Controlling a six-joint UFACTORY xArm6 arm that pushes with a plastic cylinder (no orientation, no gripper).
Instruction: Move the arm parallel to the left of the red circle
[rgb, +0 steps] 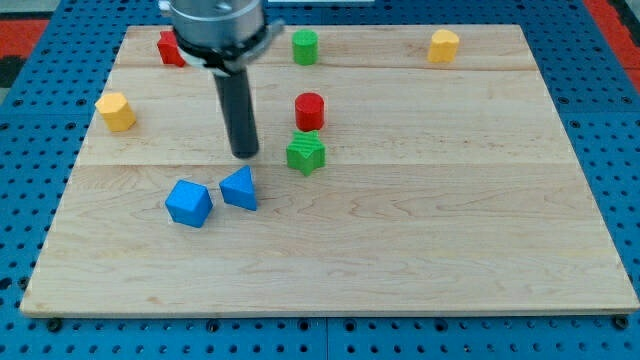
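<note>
Pale wooden board (420, 250) lies on a blue pegboard table (620, 120), and seven small blocks sit on it: two red, two green, two yellow-orange, two blue... no, eight in all. The red circle block (310, 109) stands near the middle, with a green star-shaped block (306, 153) just below it. A green cylinder (305, 46) and a yellow-orange block (444, 45) sit along the view's top; another red block (169, 48) is partly hidden behind the arm. A second yellow-orange block (116, 111) rests at the view's left. A blue cube (189, 203) and blue triangular block (240, 188) sit close together. My tip (245, 155) rests left of the red circle, slightly lower, apart from it. The dark rod carries no pincer.
</note>
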